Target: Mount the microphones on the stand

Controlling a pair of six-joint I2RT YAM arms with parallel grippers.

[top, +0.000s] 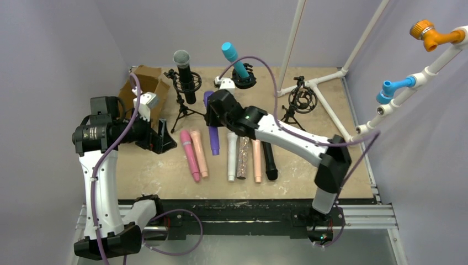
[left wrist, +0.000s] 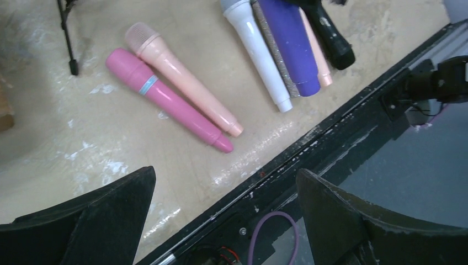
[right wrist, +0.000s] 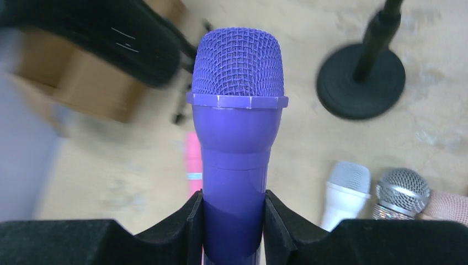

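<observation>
Since the right hand (right wrist: pixel 234 210) grips the purple mic (right wrist: pixel 237 127) low, held above the bench (top: pixel 165 176), I'd guess it's headed for the empty stand (top: pixel 301 100), while the left hand (left wrist: pixel 225 175) hangs open.

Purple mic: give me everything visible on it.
The purple microphone has a rounded mesh grille head, a faceted collar ring beneath it and a smooth, glossy, plastic-looking body. The right gripper is shut on it, black fingers pressing either side of the body below the collar. It looks lifted off the table, over the row of lying microphones.
</observation>
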